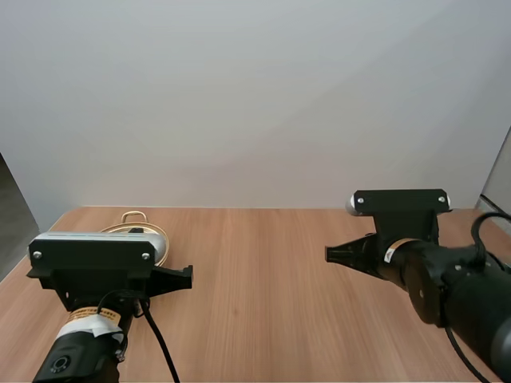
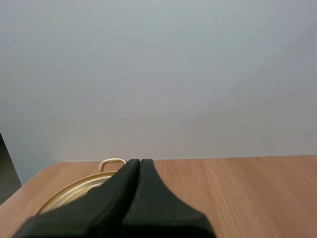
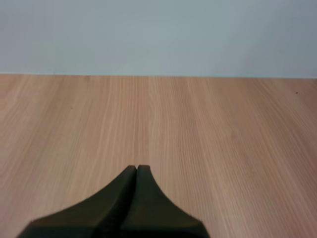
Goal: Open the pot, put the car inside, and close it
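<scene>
High view: set behind and above both arms, facing forward and down over the table (image 1: 263, 271) to the wall (image 1: 255, 96).
Left wrist view: low, close behind the left gripper (image 2: 139, 161), facing level along the table, pot (image 2: 74, 191) just beyond.
Right wrist view: close behind the right gripper (image 3: 136, 167), tilted down at the tabletop.
High and left wrist views share the pot and the wall.
</scene>
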`<state>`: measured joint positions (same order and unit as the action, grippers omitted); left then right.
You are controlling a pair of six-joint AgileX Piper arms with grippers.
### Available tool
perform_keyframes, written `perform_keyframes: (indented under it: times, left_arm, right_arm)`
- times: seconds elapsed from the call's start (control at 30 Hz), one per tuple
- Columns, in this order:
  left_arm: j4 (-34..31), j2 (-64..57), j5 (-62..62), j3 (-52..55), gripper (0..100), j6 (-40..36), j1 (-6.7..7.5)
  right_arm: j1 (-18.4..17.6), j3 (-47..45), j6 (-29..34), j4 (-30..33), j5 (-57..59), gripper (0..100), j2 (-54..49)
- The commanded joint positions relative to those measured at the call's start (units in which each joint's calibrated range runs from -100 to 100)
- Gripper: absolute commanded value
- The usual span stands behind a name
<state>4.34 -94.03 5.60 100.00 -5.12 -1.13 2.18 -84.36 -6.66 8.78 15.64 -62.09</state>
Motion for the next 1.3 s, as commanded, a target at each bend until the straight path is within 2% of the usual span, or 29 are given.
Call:
perform_keyframes:
  times: [0.0,0.2,0.33,0.57,0.73,1.03,1.27]
  left_arm:
    - [0.0,-2.8,8.2,0.0,0,0.0,0.28]
    - [0.0,-6.0,21.9,0.0,0,0.0,1.1]
    - [0.3,-6.0,24.7,0.0,0,-0.2,1.1]
    - [0.3,-6.0,24.7,0.0,0,-0.5,1.1]
    - [-0.4,-6.0,23.6,0.0,0,-0.7,1.1]
    - [-0.4,-6.0,23.6,0.0,0,-0.7,1.1]
    - [-0.4,-6.0,23.6,0.0,0,-0.7,1.1]
  right_arm:
    - [0.0,-6.6,-0.1,0.0,-11.3,0,-3.6]
    - [0.0,-14.3,-0.1,-0.3,-18.8,0,-10.5]
    - [0.0,-15.6,-0.1,-0.3,-19.6,0,-14.0]
    - [0.0,-15.6,-0.1,-1.3,-13.9,0,-19.4]
    - [0.0,-15.6,-0.1,-4.2,-2.3,0,-24.6]
    - [0.0,-15.6,-0.1,-5.9,11.4,0,-32.5]
    - [0.0,-15.6,-0.1,-6.8,15.4,0,-37.9]
